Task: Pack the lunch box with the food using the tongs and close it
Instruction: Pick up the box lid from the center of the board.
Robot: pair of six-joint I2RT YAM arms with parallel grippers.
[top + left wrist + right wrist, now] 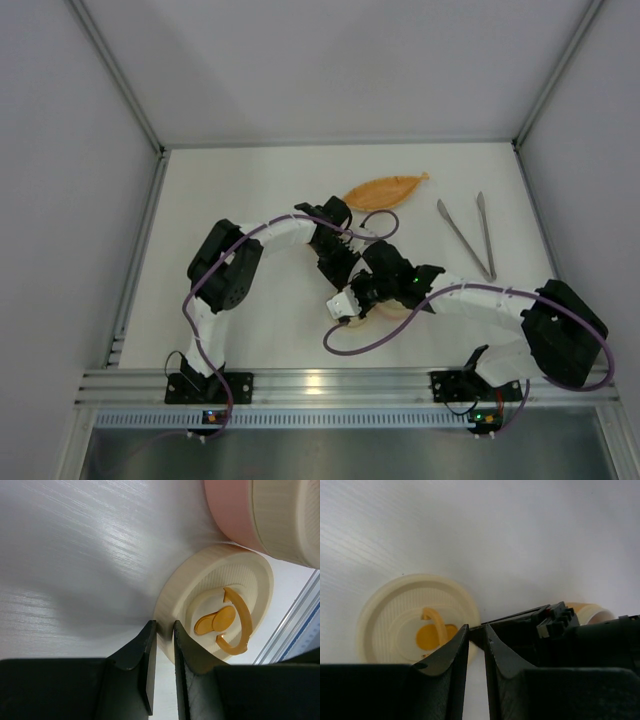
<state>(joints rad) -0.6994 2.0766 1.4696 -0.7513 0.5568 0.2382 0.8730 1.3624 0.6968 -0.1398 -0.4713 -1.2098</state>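
Jaws of the left gripper (164, 632) pinch the cream lid (200, 575); whether the right gripper (476, 636) grips is unclear.

Table (250, 180) as observed: the leaf-shaped dish (385, 190) lies at far centre. The tongs (465, 240) lie to its right and apart from it, joined end toward the near edge. In front of the dish, mid-table, the lid (200, 580) lies flat with its ring handle (240, 625) uppermost. The lunch box (280, 515) stands just beside the lid. The left gripper (165, 630) and right gripper (476, 632) sit low at the lid's rim; contact cannot be confirmed.
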